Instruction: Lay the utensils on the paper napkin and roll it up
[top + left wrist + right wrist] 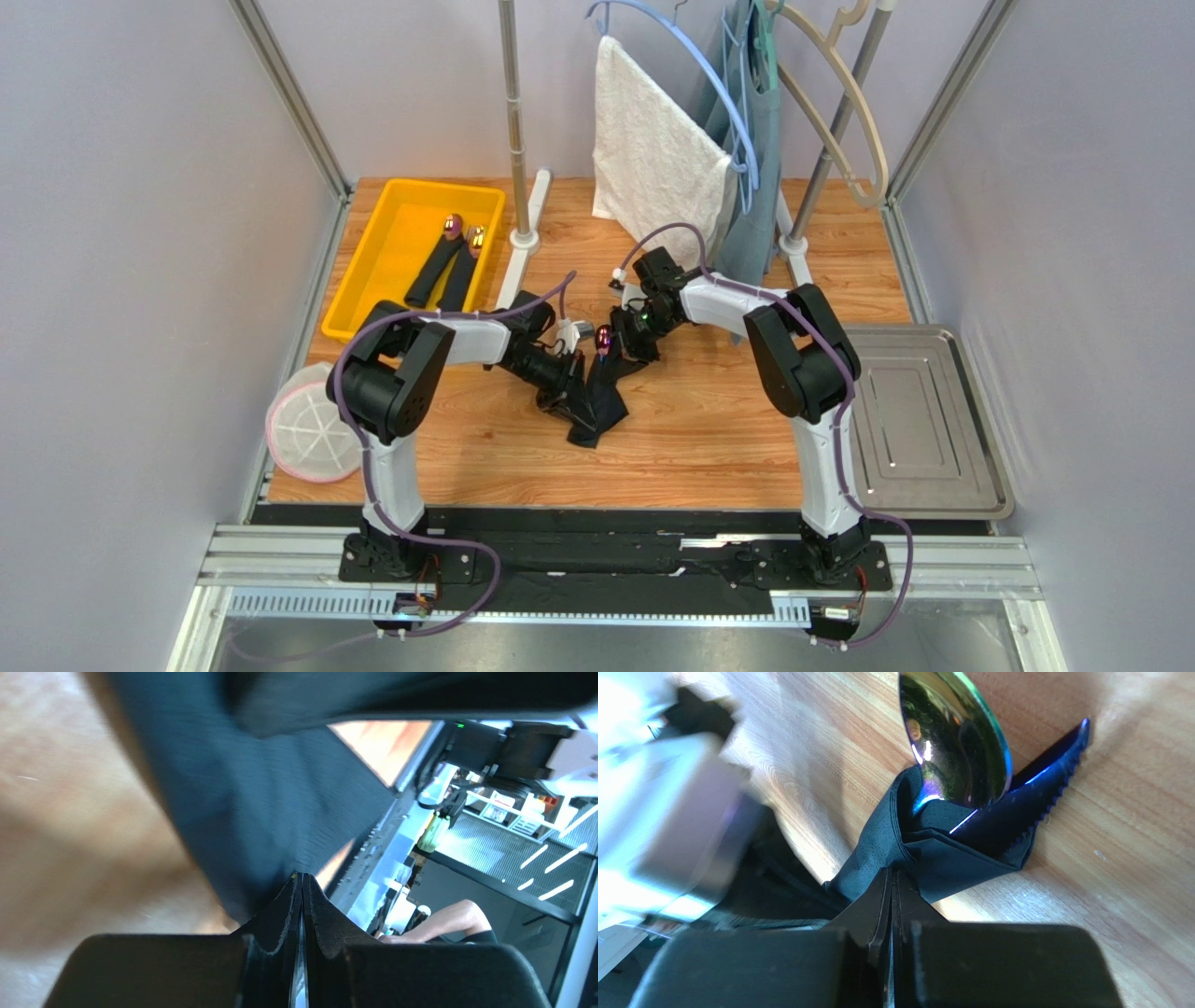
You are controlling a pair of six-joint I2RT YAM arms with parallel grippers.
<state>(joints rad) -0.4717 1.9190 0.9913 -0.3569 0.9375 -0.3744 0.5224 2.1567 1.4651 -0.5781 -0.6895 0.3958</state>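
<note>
The black paper napkin (601, 403) lies partly wrapped in the middle of the wooden table. An iridescent spoon head (603, 338) sticks out of its far end. In the right wrist view the spoon (955, 742) and a blue serrated knife (1036, 801) poke out of the napkin's fold (948, 850). My right gripper (892, 873) is shut, pinching that fold at the utensil end; it also shows in the top view (627, 331). My left gripper (565, 378) is shut at the napkin's edge (267, 812), with its tips (302, 877) meeting the sheet.
A yellow bin (368, 266) at the back left holds more utensils (452, 252). A white towel (652, 154) and a grey-blue garment (751, 210) hang on a rack behind. A metal tray (919, 420) lies at the right, and a white round dish (312, 424) at the left edge.
</note>
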